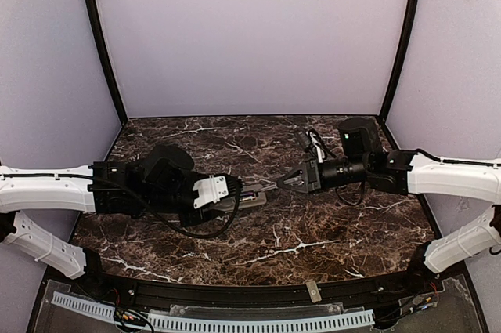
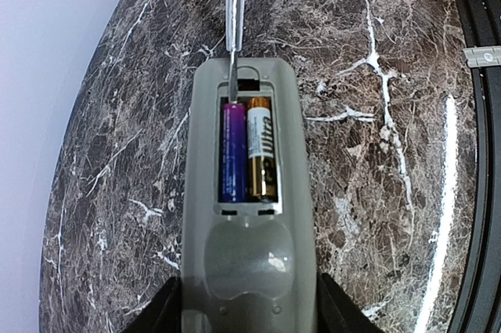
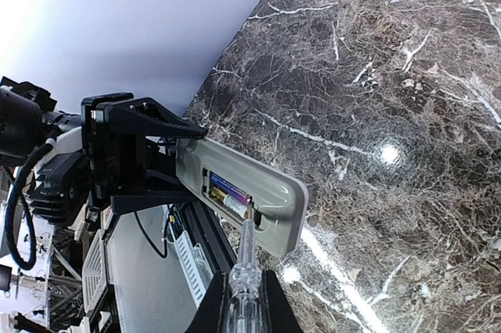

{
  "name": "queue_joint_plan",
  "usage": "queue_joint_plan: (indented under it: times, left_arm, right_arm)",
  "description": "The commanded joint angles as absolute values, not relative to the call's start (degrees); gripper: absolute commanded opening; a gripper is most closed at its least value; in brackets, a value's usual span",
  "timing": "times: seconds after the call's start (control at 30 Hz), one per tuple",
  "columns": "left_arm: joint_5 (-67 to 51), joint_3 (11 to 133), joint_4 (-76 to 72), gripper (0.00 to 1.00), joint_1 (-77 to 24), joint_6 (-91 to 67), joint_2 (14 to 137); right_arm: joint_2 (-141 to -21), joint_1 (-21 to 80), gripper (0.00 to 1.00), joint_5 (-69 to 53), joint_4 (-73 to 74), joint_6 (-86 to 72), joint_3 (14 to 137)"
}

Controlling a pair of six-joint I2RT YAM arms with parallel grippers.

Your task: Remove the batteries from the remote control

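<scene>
Clamping the remote [image 2: 250,262] by its lower end in the left gripper [image 2: 250,309] over the table [image 2: 376,114], back up and uncovered, purple battery [image 2: 232,153] and gold battery [image 2: 262,157] side by side inside, with the right gripper [image 3: 244,309] closed on a screwdriver [image 3: 245,270], tip at the purple battery's far end.

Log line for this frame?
left gripper: holds remote control | right gripper: screwdriver tip at purple battery | batteries: both seated
</scene>
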State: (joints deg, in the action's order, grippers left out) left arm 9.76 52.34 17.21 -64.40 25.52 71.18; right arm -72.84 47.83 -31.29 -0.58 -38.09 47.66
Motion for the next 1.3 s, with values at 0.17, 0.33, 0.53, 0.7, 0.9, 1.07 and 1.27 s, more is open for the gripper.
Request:
queue_joint_plan:
  times: [0.17,0.33,0.53,0.7,0.9,1.07,1.27]
  left_arm:
    - [4.71,52.81,6.56,0.00,-65.30,25.62,71.14]
    - [4.55,52.68,6.32,0.00,-65.30,25.55,70.72]
    - [4.48,52.56,6.16,0.00,-65.30,25.49,70.50]
    - [4.73,52.60,6.15,0.00,-65.30,25.51,70.64]
    - [5.08,52.64,6.15,0.00,-65.30,25.42,70.83]
    - [5.23,52.64,6.22,0.00,-65.30,25.33,70.85]
    - [5.21,52.65,6.15,0.00,-65.30,25.36,70.92]
  right_arm:
    - [-70.93,50.10,0.00,-48.53,-20.97,-42.70,46.89]
    - [-71.16,50.05,0.00,-49.42,-22.48,-43.65,46.66]
    - [-71.76,50.01,0.00,-49.41,-22.09,-43.67,46.92]
    - [-71.50,49.79,0.00,-48.03,-18.86,-42.25,47.82]
    - [-70.78,49.18,0.00,-47.30,-17.03,-41.67,48.05]
    - [-70.41,48.83,0.00,-46.53,-15.31,-40.95,48.25]
    - [-69.62,48.47,0.00,-45.92,-13.65,-40.16,48.50]
